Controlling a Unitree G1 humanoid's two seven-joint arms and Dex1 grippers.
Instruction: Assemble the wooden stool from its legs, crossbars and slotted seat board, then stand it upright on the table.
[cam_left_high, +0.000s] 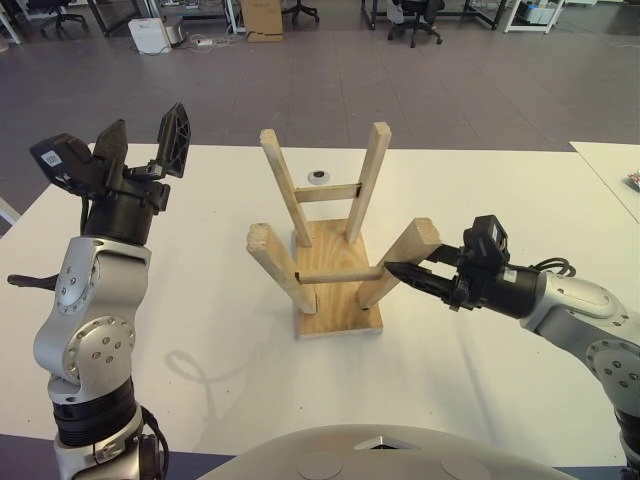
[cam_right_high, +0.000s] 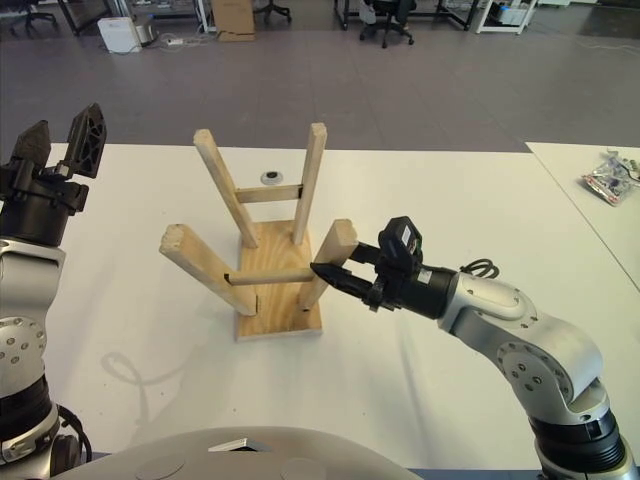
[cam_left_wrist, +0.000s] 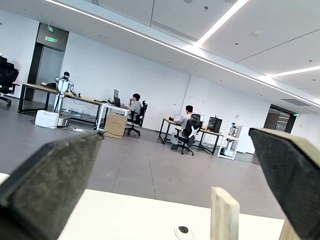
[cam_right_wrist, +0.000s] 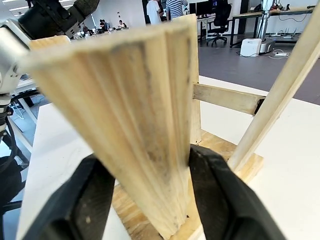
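Upside down in the middle of the white desk (cam_left_high: 200, 330): a stool (cam_left_high: 330, 250) made of pale, bare wood. Seat board (cam_left_high: 345, 322) flat on the desk, smooth and light brown. Four legs (cam_left_high: 368, 180) poking up from it and leaning out a little, like a bug on its back. Short crossbar (cam_left_high: 326, 193) between the two far legs, second crossbar (cam_left_high: 338, 275) between the two near ones, lower down. Right hand (cam_left_high: 392, 271) closed on the near right leg (cam_left_high: 412, 250), one black finger (cam_right_wrist: 95, 200) pressed on each side of the wood. Left hand (cam_left_high: 143, 140) up in the air over the left side of the desk, well apart from the stool, fingers spread wide. Small round dark hole (cam_left_high: 318, 177) in the desk just behind the stool
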